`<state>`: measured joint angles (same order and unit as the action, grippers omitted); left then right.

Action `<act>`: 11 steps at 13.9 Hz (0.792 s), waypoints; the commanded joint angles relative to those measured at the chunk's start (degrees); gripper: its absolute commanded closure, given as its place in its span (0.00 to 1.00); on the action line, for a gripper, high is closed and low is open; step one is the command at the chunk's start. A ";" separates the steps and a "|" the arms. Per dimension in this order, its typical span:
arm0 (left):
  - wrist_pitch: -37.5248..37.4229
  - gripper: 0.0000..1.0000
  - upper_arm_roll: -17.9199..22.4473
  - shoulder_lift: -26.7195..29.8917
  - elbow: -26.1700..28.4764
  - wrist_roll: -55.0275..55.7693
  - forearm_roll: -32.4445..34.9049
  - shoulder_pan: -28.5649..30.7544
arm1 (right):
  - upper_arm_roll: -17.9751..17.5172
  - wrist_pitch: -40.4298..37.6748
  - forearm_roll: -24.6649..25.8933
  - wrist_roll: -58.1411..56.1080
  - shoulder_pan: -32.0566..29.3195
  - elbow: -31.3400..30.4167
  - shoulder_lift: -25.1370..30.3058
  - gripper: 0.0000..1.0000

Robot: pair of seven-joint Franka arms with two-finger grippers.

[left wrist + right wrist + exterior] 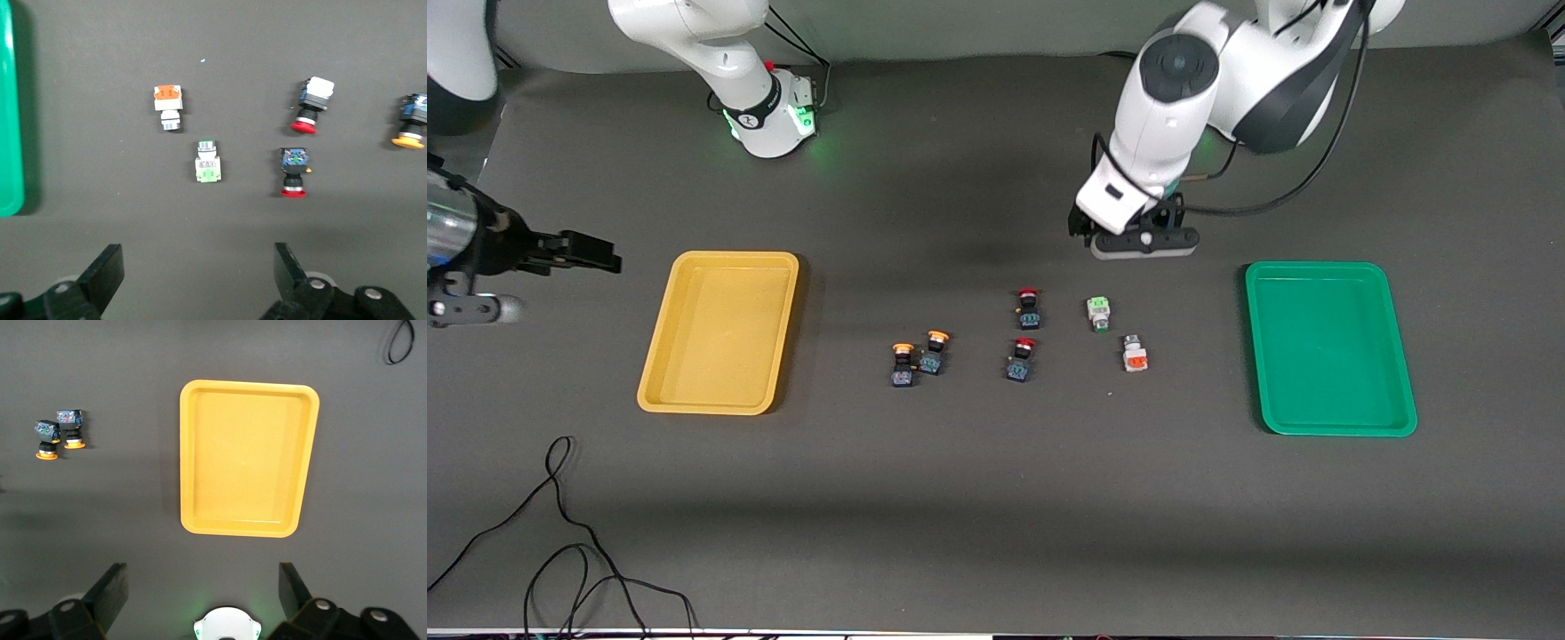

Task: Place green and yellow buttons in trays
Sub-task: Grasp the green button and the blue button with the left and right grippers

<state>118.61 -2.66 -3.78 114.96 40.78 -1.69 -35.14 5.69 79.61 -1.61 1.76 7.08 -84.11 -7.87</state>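
The mustard yellow tray [720, 338] lies toward the right arm's end and shows empty in the right wrist view [247, 460]. The green tray [1329, 347] lies toward the left arm's end, also empty. Two yellow-capped buttons [903, 364] [935, 352] lie side by side mid-table. A white green-faced button [1099, 312] and a white orange-red-faced button [1135, 354] lie nearer the green tray. My left gripper [1144, 244] [198, 273] hangs open and empty over bare cloth close to the green-faced button [207, 162]. My right gripper [591, 252] [200, 593] is open, empty, high beside the yellow tray.
Two red-capped buttons [1029, 308] [1021, 359] lie between the yellow-capped pair and the white pair. Black cables [569, 533] trail on the cloth near the front edge at the right arm's end. The right arm's base [769, 111] stands at the back.
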 commanded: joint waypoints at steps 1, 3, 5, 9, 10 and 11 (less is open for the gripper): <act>7.92 0.00 0.81 -5.42 2.55 2.64 -0.51 -0.89 | -0.41 -0.60 -1.11 4.55 3.54 2.55 -2.84 0.00; 13.11 0.00 0.81 -10.44 2.55 2.64 -0.42 -0.72 | -0.50 1.15 -1.46 7.27 6.00 3.69 -5.56 0.00; 16.55 0.00 0.90 -14.75 2.81 2.64 -0.07 -0.72 | -0.41 4.13 -3.21 12.45 8.56 3.78 -7.41 0.02; 22.96 0.00 0.99 -20.73 3.16 2.73 -0.07 -0.63 | -0.50 10.54 -3.66 14.32 11.98 3.52 -12.68 0.01; 23.85 0.01 0.99 -21.53 3.25 2.73 -0.07 -0.54 | -0.50 12.22 -4.36 14.41 12.86 3.52 -14.43 0.01; 24.55 0.01 0.99 -22.32 3.25 2.73 -0.07 -0.54 | -0.50 14.06 -4.62 14.32 14.00 3.52 -16.19 0.01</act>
<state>141.60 -2.11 -25.20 118.17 42.34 -1.77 -35.13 4.74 91.45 -4.97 14.97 19.16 -82.89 -19.82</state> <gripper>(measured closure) 0.009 0.013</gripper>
